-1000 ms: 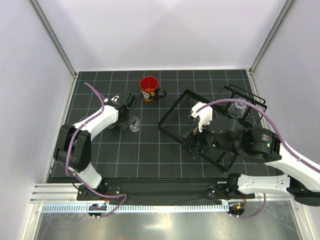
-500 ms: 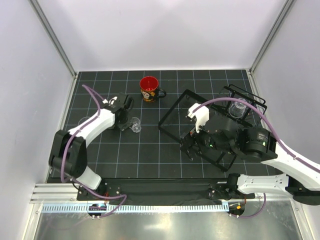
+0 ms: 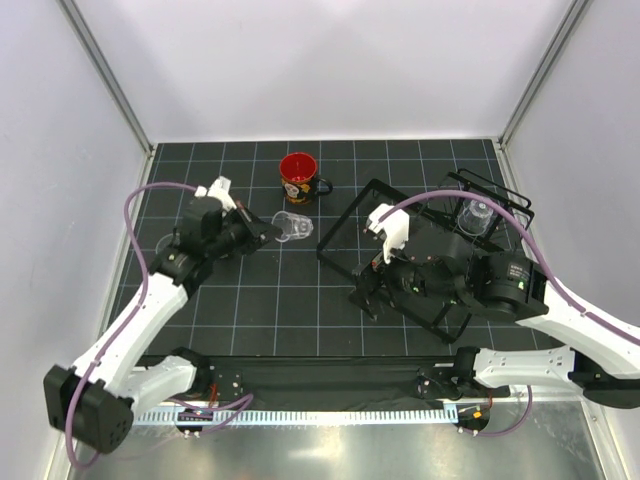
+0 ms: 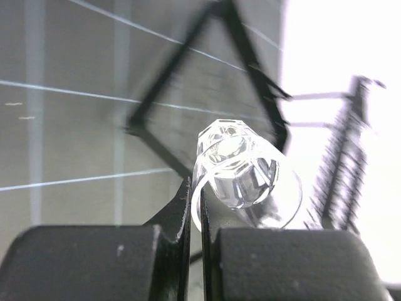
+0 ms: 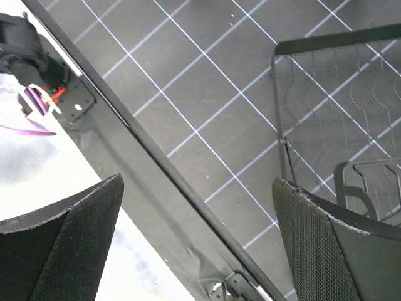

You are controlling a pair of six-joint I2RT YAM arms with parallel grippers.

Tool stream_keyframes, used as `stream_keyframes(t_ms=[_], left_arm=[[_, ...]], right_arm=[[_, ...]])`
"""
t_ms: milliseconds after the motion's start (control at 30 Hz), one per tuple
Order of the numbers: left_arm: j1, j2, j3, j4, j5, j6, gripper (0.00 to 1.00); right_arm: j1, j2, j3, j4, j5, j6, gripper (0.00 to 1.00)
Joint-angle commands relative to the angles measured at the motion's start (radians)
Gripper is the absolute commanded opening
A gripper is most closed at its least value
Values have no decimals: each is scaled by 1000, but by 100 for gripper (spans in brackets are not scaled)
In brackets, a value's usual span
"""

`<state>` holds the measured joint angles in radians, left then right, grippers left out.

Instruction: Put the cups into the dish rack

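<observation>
Black gridded table (image 3: 230,300) fills the middle of the top view. The wire rack (image 3: 345,216) lies right of centre. The right pincer (image 5: 197,182) hangs over the rack's lower-left corner, its fingers spread wide with nothing between them. The left pincer (image 4: 195,210), left of centre, is clamped on the rim of a clear tumbler (image 4: 241,175), held on its side with its base toward the rack. The red-lined mug (image 3: 298,178) stands upright near the top centre. A second tumbler (image 3: 478,217) sits in the rack's upper-right section.
</observation>
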<state>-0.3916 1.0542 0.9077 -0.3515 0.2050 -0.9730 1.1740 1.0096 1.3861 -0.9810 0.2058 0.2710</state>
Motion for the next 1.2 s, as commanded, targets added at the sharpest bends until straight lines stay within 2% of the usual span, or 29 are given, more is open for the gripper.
stream_keyframes(t_ms=[0, 100, 200, 300, 400, 467, 600, 700, 1000, 1167], left_arm=[[3, -98, -78, 285, 233, -27, 0], [3, -163, -142, 468, 369, -47, 1], [0, -215, -205, 688, 469, -133, 0], [-12, -238, -253, 900, 531, -239, 1], [-44, -263, -268, 1043, 573, -323, 0], [-67, -289, -265, 1065, 565, -339, 0], [-130, -376, -274, 1080, 527, -334, 0], [-159, -405, -286, 1100, 516, -342, 0], [-184, -398, -297, 1132, 498, -349, 0], [-188, -376, -297, 1140, 493, -348, 0]], right_arm=[[-2, -12, 28, 76, -28, 34, 100], [0, -12, 39, 84, -8, 75, 99], [0, -16, 50, 96, -5, 100, 100], [-2, -29, 44, 155, -57, 99, 100], [0, -42, 34, 250, -100, 86, 100], [-2, -48, 31, 292, -149, 80, 100], [-2, -85, -12, 502, -302, 94, 100], [-2, -88, -21, 597, -417, 96, 100], [-2, -23, 37, 688, -555, 94, 100], [0, 7, 28, 732, -575, 114, 95]])
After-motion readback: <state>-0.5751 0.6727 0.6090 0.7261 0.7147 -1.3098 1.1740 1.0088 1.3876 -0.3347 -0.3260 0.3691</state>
